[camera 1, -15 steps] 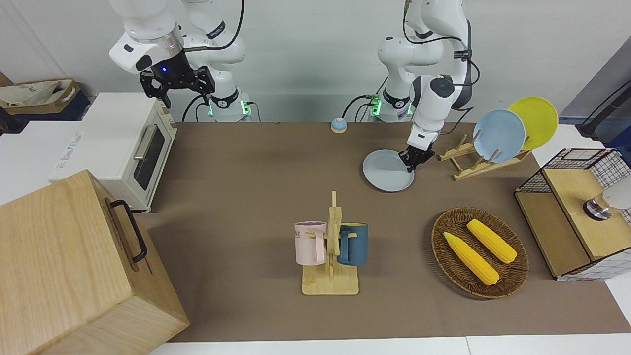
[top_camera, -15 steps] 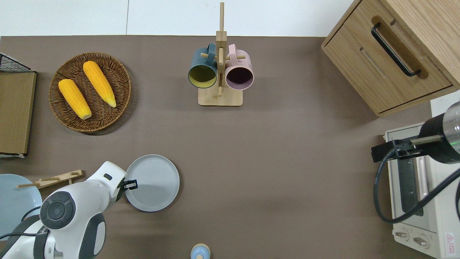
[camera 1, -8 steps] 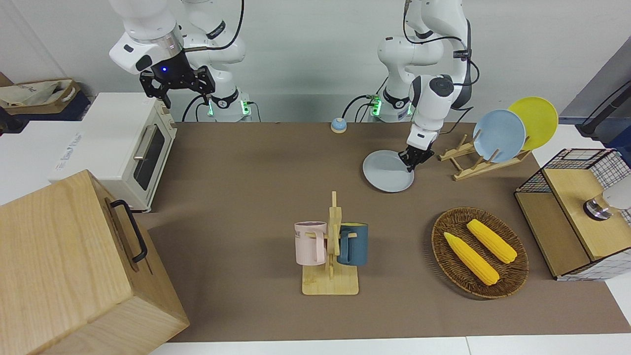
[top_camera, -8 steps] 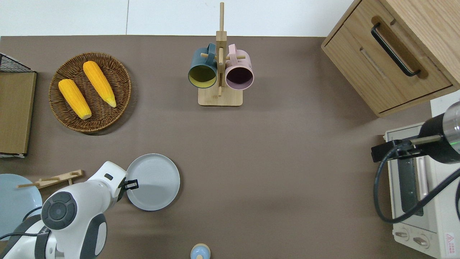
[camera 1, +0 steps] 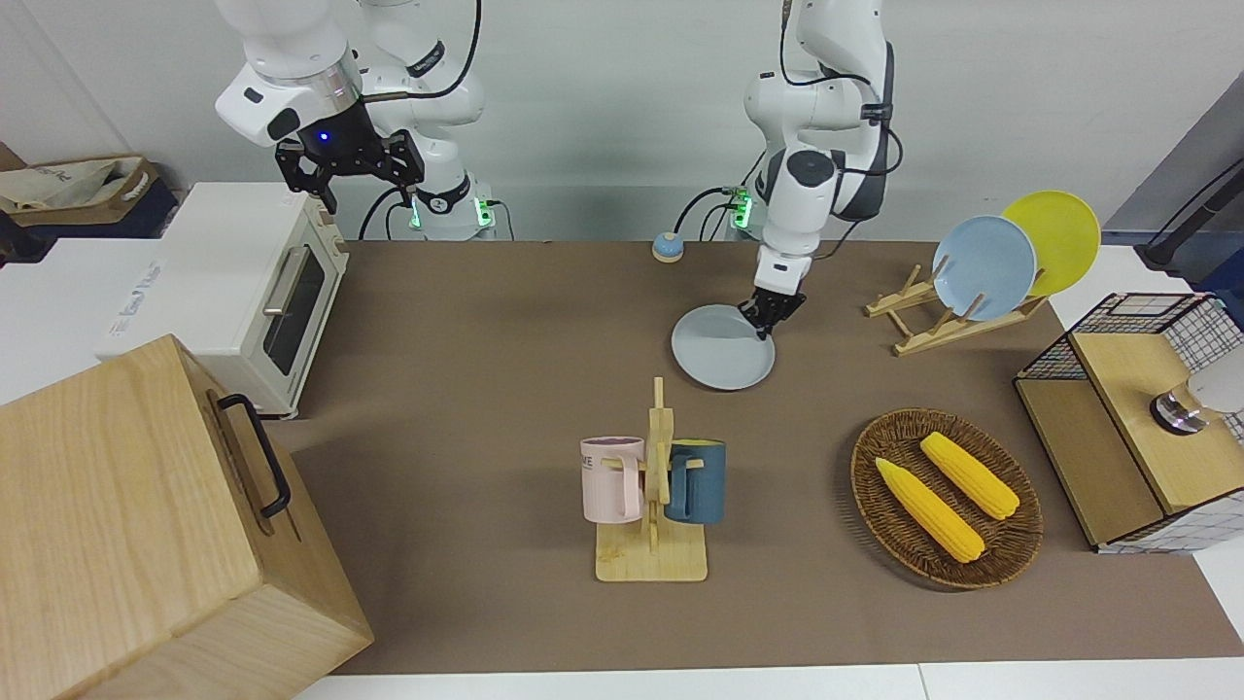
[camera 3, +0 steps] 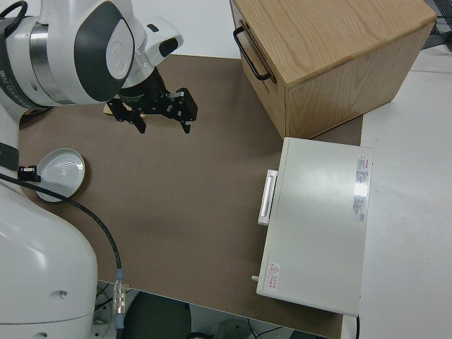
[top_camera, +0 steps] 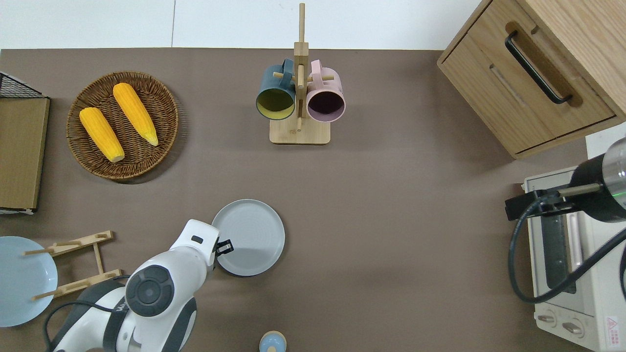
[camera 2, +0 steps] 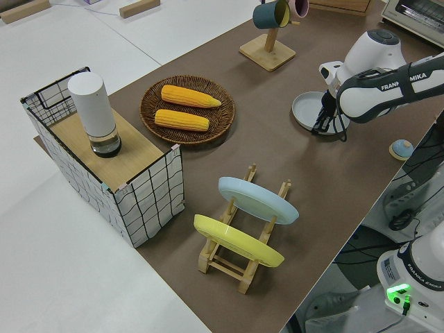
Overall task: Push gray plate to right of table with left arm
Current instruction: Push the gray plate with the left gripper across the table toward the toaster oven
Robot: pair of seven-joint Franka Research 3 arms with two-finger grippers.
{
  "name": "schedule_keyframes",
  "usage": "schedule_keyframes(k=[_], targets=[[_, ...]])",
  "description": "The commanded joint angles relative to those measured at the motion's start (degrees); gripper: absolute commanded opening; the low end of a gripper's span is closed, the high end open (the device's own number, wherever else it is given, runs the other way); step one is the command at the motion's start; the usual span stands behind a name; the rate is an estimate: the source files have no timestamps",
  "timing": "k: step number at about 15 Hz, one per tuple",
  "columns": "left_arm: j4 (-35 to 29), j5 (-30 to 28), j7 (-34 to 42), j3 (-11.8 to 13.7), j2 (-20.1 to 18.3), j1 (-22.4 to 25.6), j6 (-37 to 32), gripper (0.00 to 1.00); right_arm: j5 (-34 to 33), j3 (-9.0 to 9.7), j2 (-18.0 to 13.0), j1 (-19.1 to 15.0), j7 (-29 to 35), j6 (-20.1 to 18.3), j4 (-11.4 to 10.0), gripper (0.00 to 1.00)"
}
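The gray plate (camera 1: 721, 350) (top_camera: 249, 236) (camera 2: 307, 109) (camera 3: 62, 174) lies flat on the brown table (camera 1: 486, 340), between the arms' bases and the mug stand. My left gripper (camera 1: 767, 317) (top_camera: 224, 246) (camera 2: 321, 125) is low at the plate's rim, on the side toward the left arm's end of the table. Its fingers are shut and point down against that rim, holding nothing. My right gripper (camera 1: 350, 178) (camera 3: 158, 117) is parked, open and empty.
A mug stand (top_camera: 299, 102) with a blue and a pink mug stands farther from the robots. A corn basket (top_camera: 122, 124), plate rack (camera 1: 957, 311) and wire box (camera 1: 1137, 418) fill the left arm's end. A toaster oven (camera 1: 243, 282) and wooden cabinet (top_camera: 533, 73) stand at the right arm's end. A small blue bell (top_camera: 272, 342) sits near the bases.
The left gripper has swept toward the right arm's end of the table, and the gray plate has slid with it, a little farther from the robots. The right arm has not moved.
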Motion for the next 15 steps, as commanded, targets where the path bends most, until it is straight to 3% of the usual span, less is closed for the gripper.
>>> schedule_keyframes(k=[1, 4, 7, 12, 15], targets=[[4.6, -0.2, -9.4, -5.1, 6.3, -1.2, 0.9, 0.0, 0.2, 0.92, -0.1, -1.1, 0.8, -0.9, 0.5, 0.983], [7.1, -0.2, -16.8, -8.4, 8.3, -2.6, 0.8, 0.0, 0.2, 0.92, -0.1, -1.1, 0.7, -0.9, 0.5, 0.983], [11.2, 2.9, -25.2, -8.5, 10.9, -6.5, 0.3, 0.0, 0.2, 0.92, -0.1, -1.1, 0.7, -0.9, 0.5, 0.983], [17.6, 17.0, -44.7, -8.6, 17.3, -12.7, -0.2, 0.0, 0.2, 0.92, -0.1, -1.2, 0.7, -0.9, 0.5, 0.983], [22.3, 17.1, -46.4, -8.5, 19.6, -14.8, -4.9, 0.0, 0.2, 0.92, -0.1, -1.1, 0.7, -0.9, 0.5, 0.983]])
